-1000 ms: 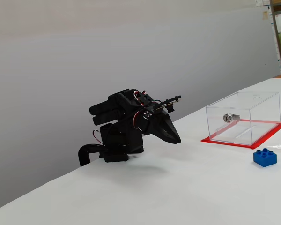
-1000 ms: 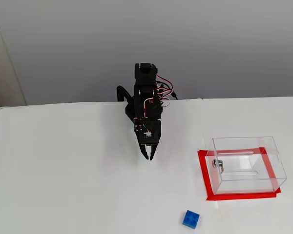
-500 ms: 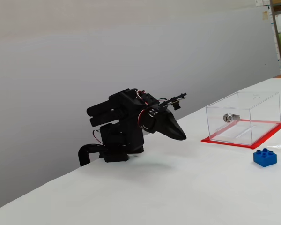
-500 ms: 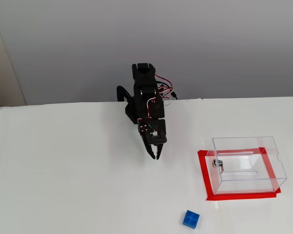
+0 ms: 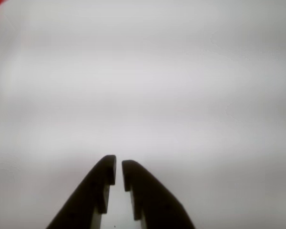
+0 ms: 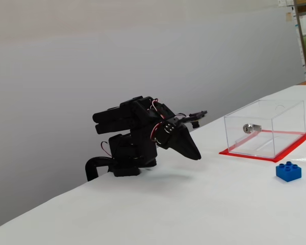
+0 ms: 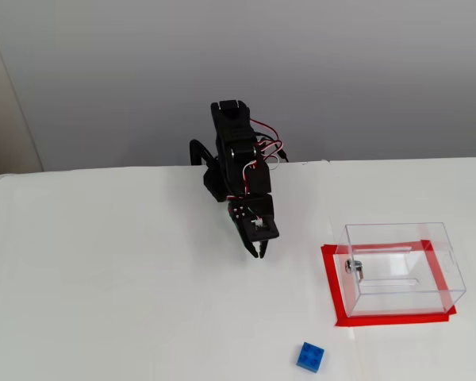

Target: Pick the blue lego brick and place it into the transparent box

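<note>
Here, the gripper [image 7: 261, 253] hung low over the white table [image 7: 103, 302], near its rear edge, its 2 fingers [image 5: 105, 176] nearly together with only a thin slit between them and nothing held. In both fixed views the blue lego brick [image 7: 311, 357] lay studs-up close to the table's front edge, well apart from the gripper. The transparent box [image 7: 401, 266] stood within its red tape outline [image 7: 331, 287] toward the right edge, a silver lock [image 6: 249, 127] on 1 wall.

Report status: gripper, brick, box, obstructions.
Gripper empty, jaws near-closed, low over table. Blue lego brick untouched on table, outside transparent box. Nothing between gripper and brick.
</note>
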Available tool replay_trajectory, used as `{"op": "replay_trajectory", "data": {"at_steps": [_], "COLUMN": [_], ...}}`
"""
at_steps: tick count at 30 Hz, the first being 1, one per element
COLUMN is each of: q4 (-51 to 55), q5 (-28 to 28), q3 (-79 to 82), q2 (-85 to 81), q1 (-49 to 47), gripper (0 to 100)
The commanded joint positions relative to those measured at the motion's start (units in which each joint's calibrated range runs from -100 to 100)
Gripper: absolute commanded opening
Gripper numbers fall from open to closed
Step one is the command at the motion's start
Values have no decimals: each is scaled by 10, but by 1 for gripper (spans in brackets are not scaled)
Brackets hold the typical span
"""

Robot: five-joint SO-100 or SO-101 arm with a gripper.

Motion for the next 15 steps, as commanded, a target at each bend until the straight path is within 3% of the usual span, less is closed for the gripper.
{"op": "replay_trajectory", "data": {"at_steps": [1, 15], "q4": [2, 13], "q5": [1, -4], "q3": [-50, -236], "q2": [48, 113], "q1": [-3, -1], "gripper": [1, 2]}}
